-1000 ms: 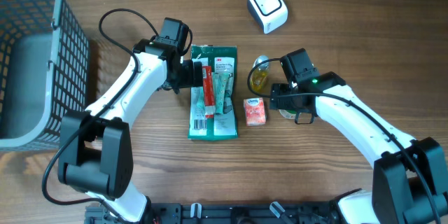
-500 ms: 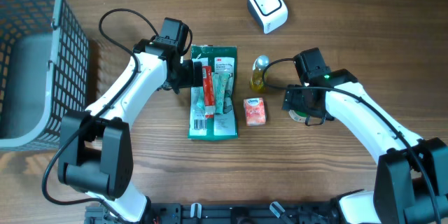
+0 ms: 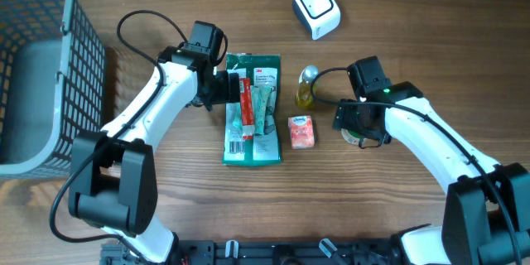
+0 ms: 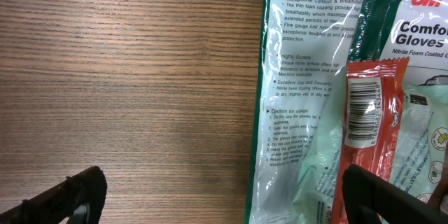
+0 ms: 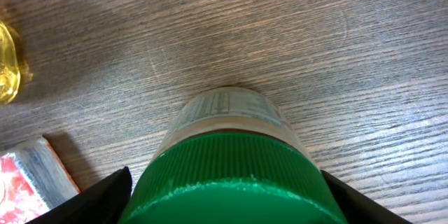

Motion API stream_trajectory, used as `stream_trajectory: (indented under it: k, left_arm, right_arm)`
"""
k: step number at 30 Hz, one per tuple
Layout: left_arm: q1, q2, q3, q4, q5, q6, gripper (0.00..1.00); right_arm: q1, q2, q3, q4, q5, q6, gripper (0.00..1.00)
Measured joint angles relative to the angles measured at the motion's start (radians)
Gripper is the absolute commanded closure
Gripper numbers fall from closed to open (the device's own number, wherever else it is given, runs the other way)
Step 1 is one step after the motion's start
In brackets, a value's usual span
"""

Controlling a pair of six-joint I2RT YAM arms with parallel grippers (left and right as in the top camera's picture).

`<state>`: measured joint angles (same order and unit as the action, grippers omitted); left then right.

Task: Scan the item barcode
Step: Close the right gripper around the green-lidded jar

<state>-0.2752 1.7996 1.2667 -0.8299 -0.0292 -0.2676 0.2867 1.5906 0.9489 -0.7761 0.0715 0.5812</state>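
A jar with a ribbed green lid [image 5: 238,182] stands upright on the wooden table. My right gripper [image 5: 224,199] is down over it, one black finger against each side of the lid. From overhead only a sliver of the jar [image 3: 351,139] shows under the right gripper [image 3: 358,127]. A white scanner [image 3: 316,9] sits at the back of the table. My left gripper [image 3: 234,89] hovers open over the left edge of a green glove package [image 4: 308,77], holding nothing. A red sachet [image 4: 371,119] with a barcode lies on the package.
A small yellow bottle [image 3: 306,89] and a small red box [image 3: 301,132] lie just left of the jar. A grey wire basket [image 3: 33,66] fills the far left. The right arm's cable loops above the bottle.
The right gripper moved right, away from the red box, taking the jar with it, then its jaws narrowed onto the lid. The left arm stayed still.
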Motion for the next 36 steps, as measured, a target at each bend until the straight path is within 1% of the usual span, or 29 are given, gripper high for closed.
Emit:
stream_trajectory:
  k: [5,9,23,24,27,31,36]
  left_arm:
    - [0.0,0.0,0.0,0.0,0.0,0.0,0.0]
    - [0.0,0.0,0.0,0.0,0.0,0.0,0.0]
    - [0.0,0.0,0.0,0.0,0.0,0.0,0.0]
    - [0.0,0.0,0.0,0.0,0.0,0.0,0.0]
    - [0.0,0.0,0.0,0.0,0.0,0.0,0.0]
    - [0.0,0.0,0.0,0.0,0.0,0.0,0.0]
    - [0.0,0.0,0.0,0.0,0.0,0.0,0.0]
  right_arm:
    - [-0.001,0.004,0.0,0.004,0.0,0.005,0.17]
    - [-0.001,0.045,0.0,0.015,0.0,0.006,0.17]
    - [-0.005,0.066,0.0,0.029,-0.001,0.006,0.19]
    - [-0.012,0.066,0.0,0.015,-0.005,0.006,0.2]
    - [-0.057,0.066,0.0,-0.004,-0.081,-0.02,0.28]
    - [-0.108,0.066,0.001,-0.042,-0.154,-0.04,0.28]
    - [-0.114,0.066,0.002,-0.031,-0.164,-0.052,0.27]
